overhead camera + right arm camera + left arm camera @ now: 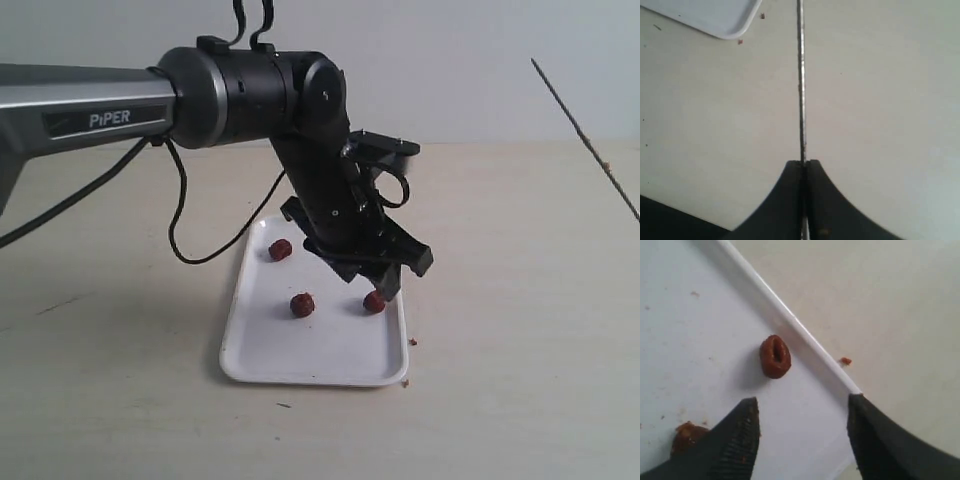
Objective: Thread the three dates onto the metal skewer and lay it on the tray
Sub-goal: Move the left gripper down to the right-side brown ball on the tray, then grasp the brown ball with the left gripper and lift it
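Note:
Three dates lie loose on the white tray [330,355]: one at the back [280,249], one in the middle [302,305], one by the right rim [374,301]. My left gripper [386,280] hangs just above that last date, open and empty. In the left wrist view that date [775,356] lies ahead of the left gripper [803,399], close to the tray rim [790,320], and another date [687,436] is partly hidden behind one finger. My right gripper [805,162] is shut on the metal skewer [801,75], which shows as a thin slanted rod [585,135] at the right.
Small brown crumbs lie on the table off the tray's near right corner [412,341] and beside the rim [845,360]. The left arm and its black cable [185,230] reach in from the left over the tray. A tray corner [725,20] shows off to one side of the skewer.

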`<action>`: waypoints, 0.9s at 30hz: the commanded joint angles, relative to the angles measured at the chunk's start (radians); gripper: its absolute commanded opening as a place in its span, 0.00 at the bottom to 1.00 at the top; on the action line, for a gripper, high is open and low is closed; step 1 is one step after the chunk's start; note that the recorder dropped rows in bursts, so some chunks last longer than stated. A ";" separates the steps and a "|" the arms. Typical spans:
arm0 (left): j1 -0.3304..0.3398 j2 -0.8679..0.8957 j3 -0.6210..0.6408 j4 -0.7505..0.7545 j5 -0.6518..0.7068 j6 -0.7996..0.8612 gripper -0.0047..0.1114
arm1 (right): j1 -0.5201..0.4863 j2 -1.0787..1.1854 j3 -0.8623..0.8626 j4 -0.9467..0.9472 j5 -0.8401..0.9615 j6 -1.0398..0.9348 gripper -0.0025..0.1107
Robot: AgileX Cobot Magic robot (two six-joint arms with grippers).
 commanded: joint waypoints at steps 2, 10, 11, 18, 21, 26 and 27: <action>-0.013 0.031 -0.006 -0.003 -0.059 -0.013 0.50 | -0.004 -0.006 0.003 -0.004 -0.001 0.005 0.02; -0.013 0.093 -0.027 0.039 -0.090 -0.022 0.50 | -0.004 -0.006 0.003 0.019 -0.001 0.005 0.02; -0.013 0.100 -0.031 0.043 -0.097 -0.025 0.50 | -0.004 -0.006 0.003 0.019 -0.001 0.005 0.02; -0.013 0.132 -0.067 0.070 -0.117 -0.028 0.50 | -0.004 -0.006 0.003 0.034 -0.001 0.005 0.02; -0.013 0.151 -0.067 0.070 -0.106 -0.028 0.50 | -0.004 -0.006 0.003 0.035 -0.001 0.005 0.02; -0.013 0.161 -0.067 0.072 -0.099 -0.029 0.50 | -0.004 -0.006 0.003 0.042 -0.001 0.005 0.02; -0.013 0.161 -0.067 0.072 -0.099 -0.029 0.50 | -0.004 -0.006 0.003 0.042 -0.001 0.005 0.02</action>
